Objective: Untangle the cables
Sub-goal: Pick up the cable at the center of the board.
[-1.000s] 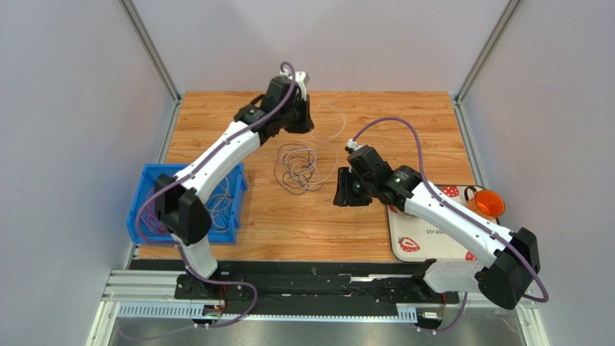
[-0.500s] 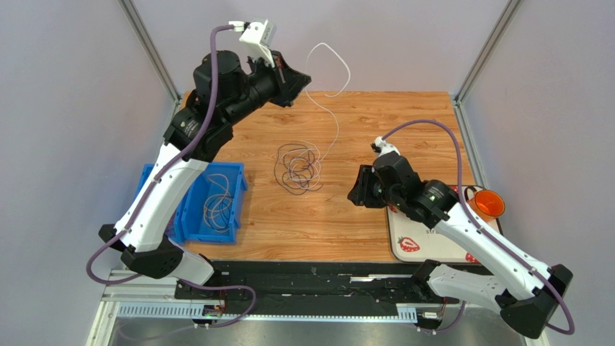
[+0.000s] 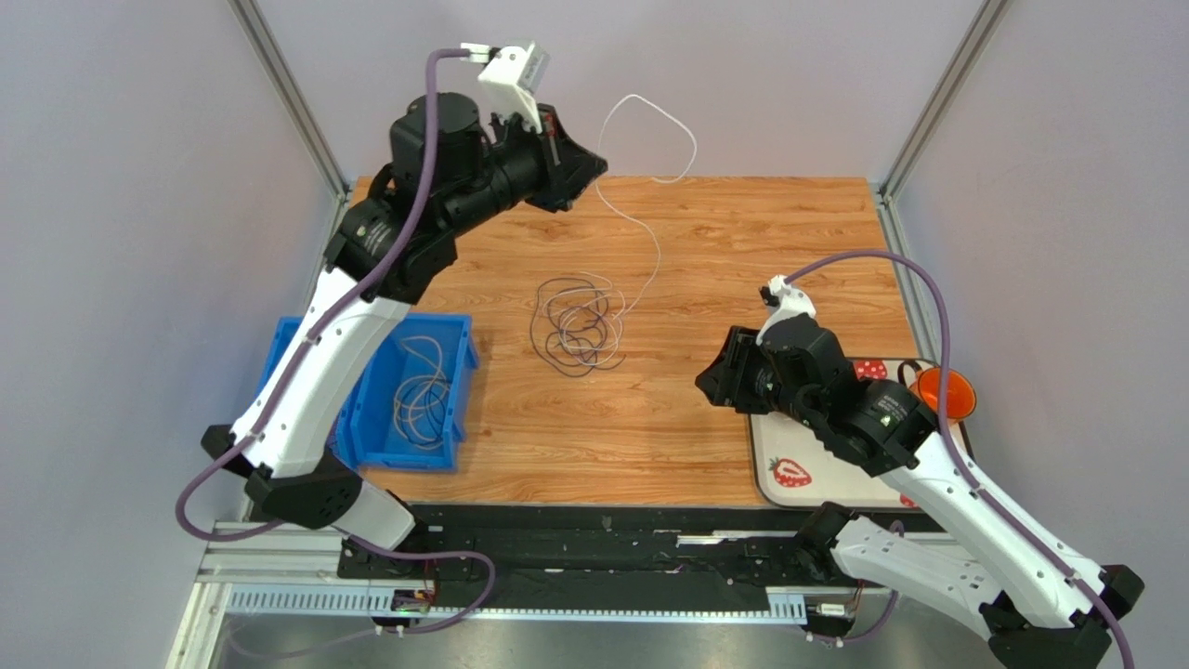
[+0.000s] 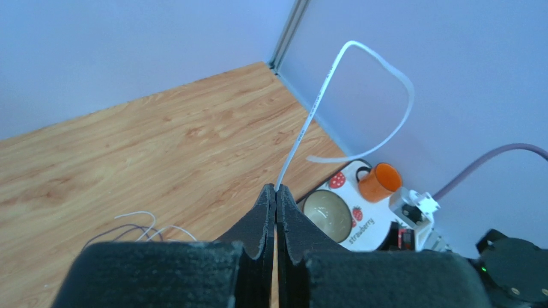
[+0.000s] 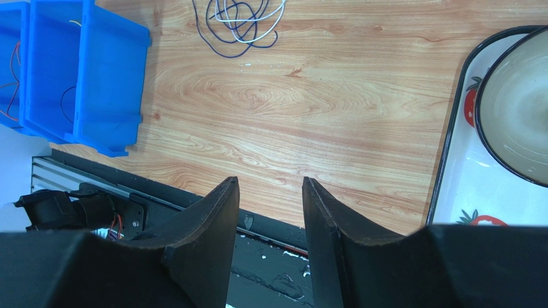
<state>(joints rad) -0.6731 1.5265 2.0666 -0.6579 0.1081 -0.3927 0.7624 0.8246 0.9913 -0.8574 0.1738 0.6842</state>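
So since a second back the right claw (image 5: 270, 186) has backed off to the right of the tangle (image 3: 575, 324), fingers spread with nothing in them, over bare worktop (image 3: 782, 237) by the tray (image 3: 776, 443). Left claw (image 4: 275, 192) has swung up high on the far side of the tangle, clenched on one white cable (image 3: 657, 251) whose lower end trails down into that pile. Looks like the pull-one-strand-free step; next I'd guess keep lifting till it slips out, then drop it in the blue bin (image 3: 465, 370) left of the tangle. Loads of room overhead, but the back wall (image 3: 782, 84) sits close behind the raised loop.
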